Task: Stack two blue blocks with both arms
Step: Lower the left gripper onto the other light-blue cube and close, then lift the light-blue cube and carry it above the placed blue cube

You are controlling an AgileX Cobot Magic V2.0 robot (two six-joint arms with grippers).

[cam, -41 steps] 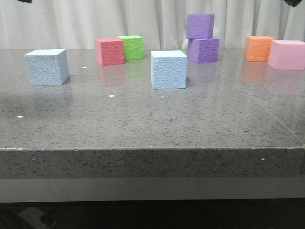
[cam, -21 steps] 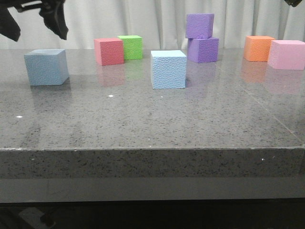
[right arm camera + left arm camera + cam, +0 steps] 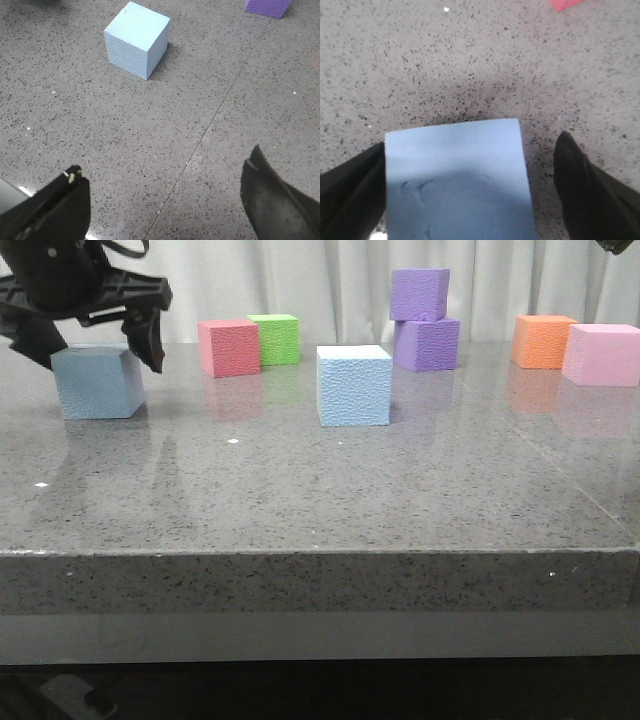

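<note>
Two sky-blue blocks rest on the grey table. The left blue block (image 3: 97, 382) stands at the far left, and my left gripper (image 3: 100, 355) is lowered over its top, open, with a finger on either side. In the left wrist view this block (image 3: 455, 180) fills the space between the fingers of the left gripper (image 3: 473, 142); one finger (image 3: 350, 190) is at its side, the other (image 3: 585, 195) stands apart. The second blue block (image 3: 354, 386) sits mid-table. My right gripper (image 3: 165, 162) hangs open over bare table, some way from that block (image 3: 137, 37).
Along the back stand a red cube (image 3: 229, 347), a green cube (image 3: 275, 338), two stacked purple cubes (image 3: 420, 295), an orange cube (image 3: 543, 340) and a pink cube (image 3: 602, 354). The table's front edge (image 3: 320, 555) runs across the near side.
My left gripper came down from the upper left and now straddles the left blue block. No block has moved, and the right arm stays put.
</note>
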